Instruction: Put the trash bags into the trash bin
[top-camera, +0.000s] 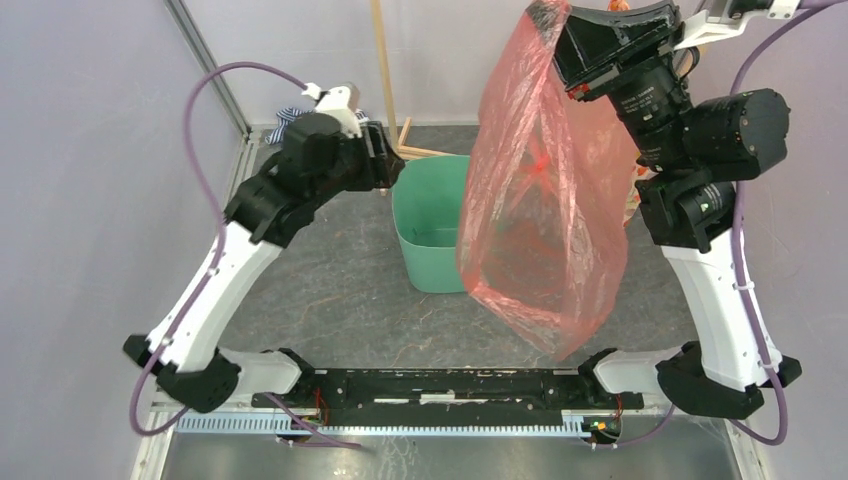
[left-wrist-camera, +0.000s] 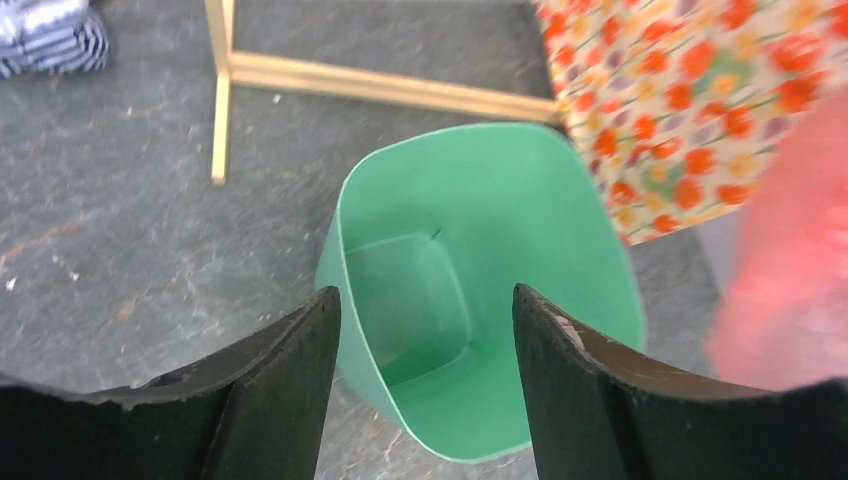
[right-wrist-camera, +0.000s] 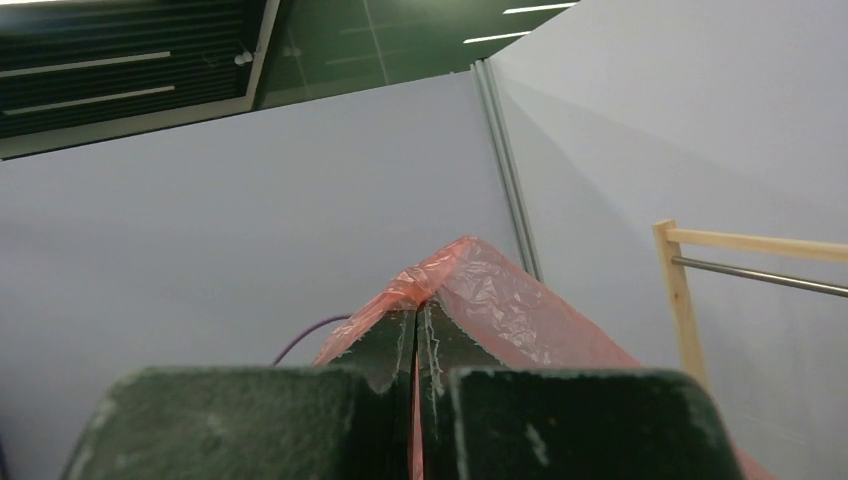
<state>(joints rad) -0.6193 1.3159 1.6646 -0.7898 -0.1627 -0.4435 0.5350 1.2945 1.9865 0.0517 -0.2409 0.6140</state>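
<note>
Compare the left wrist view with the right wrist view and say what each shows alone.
Left wrist only: the inside of the green trash bin, the floral cloth, and the left gripper, open with nothing held. Right wrist only: the right gripper shut on the top of the red trash bag, with grey walls behind. Both: that bag and the wooden rack.

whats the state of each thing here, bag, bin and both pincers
mint-green plastic bin, upright, mouth open, nothing inside
translucent red-orange plastic bag, hanging in the air, gripped at its top, outside the bin
right pincer, raised high, shut on the bag
left pincer, open, empty, above the bin
</note>
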